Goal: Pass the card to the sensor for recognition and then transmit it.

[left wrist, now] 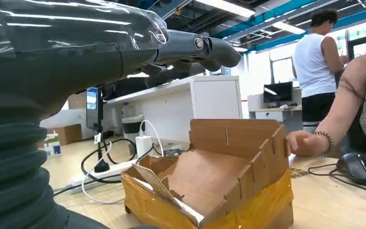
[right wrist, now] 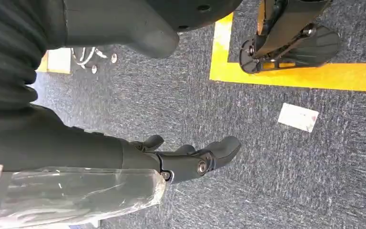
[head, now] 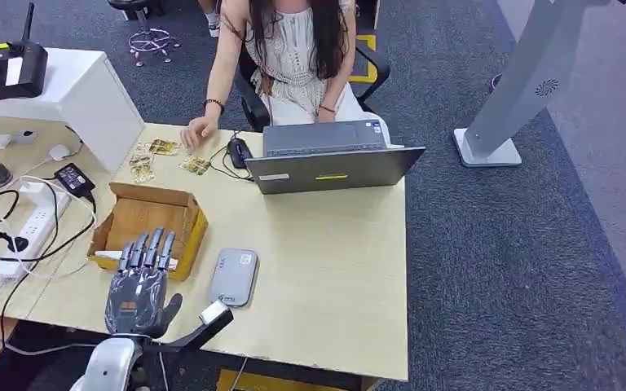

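My left hand [head: 140, 281] hovers flat over the table's front, fingers stretched out and apart, their tips above the near wall of an open cardboard box [head: 148, 213]. It holds nothing. A white card [head: 108, 256] lies along the box's near inside edge; in the left wrist view the card [left wrist: 187, 210] shows as a pale strip inside the box [left wrist: 228, 176], below my left hand [left wrist: 190, 47]. The grey sensor pad [head: 234, 277] lies flat just right of the hand. My right hand [right wrist: 190, 160] hangs over the carpet, fingers loosely extended and empty.
A person sits at the table's far side, one hand [head: 198, 130] by several gold cards [head: 163, 147]. A laptop [head: 330, 159] and mouse [head: 238, 151] stand there. A power strip [head: 28, 228] with cables lies left. A white card [right wrist: 298, 117] lies on the carpet.
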Tool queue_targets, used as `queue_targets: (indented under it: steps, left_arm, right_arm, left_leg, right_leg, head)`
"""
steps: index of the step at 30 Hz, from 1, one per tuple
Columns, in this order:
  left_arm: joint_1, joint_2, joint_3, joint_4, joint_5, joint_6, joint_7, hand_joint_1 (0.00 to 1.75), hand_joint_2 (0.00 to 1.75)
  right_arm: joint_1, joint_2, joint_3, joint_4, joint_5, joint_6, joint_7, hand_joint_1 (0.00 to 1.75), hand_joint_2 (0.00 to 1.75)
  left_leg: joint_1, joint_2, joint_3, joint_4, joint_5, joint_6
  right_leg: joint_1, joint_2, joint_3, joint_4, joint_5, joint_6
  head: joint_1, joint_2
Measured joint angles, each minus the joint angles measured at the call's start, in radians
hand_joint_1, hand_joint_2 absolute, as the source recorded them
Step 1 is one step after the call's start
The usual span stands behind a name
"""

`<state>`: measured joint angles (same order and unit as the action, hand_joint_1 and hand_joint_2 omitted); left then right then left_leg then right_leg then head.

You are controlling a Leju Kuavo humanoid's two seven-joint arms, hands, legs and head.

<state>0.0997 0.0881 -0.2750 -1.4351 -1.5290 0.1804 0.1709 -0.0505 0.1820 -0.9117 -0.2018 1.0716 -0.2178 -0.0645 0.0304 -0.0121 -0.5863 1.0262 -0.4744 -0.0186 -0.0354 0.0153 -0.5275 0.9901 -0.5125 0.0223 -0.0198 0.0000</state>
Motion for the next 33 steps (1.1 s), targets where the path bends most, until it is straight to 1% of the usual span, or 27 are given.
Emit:
queue_targets:
  steps: [9, 20, 33]
  left_arm:
    - [-0.005, -0.001, 0.025, 0.024, 0.003, 0.0, 0.006, 0.0, 1.75]
    - [-0.048, -0.016, 0.061, 0.083, 0.003, -0.001, 0.012, 0.0, 1.75]
    - [-0.096, -0.032, 0.103, 0.121, -0.003, -0.009, 0.024, 0.0, 1.75]
  right_arm:
    - [0.0, 0.0, 0.0, 0.0, 0.011, 0.002, -0.001, 0.0, 1.75]
    - [-0.001, 0.0, 0.0, 0.0, 0.028, 0.016, 0.005, 0.0, 1.75]
    - [0.0, 0.0, 0.0, 0.0, 0.045, 0.018, 0.008, 0.0, 1.75]
  left_leg:
    - [0.0, 0.0, 0.0, 0.0, 0.0, 0.0]
    - [0.0, 0.0, 0.0, 0.0, 0.0, 0.0]
    - [0.0, 0.0, 0.0, 0.0, 0.0, 0.0]
  right_leg:
    - [0.0, 0.0, 0.0, 0.0, 0.0, 0.0]
    - [0.0, 0.0, 0.0, 0.0, 0.0, 0.0]
    - [0.0, 0.0, 0.0, 0.0, 0.0, 0.0]
  head:
    - [0.0, 0.0]
    - [0.0, 0.0]
    - [0.0, 0.0]
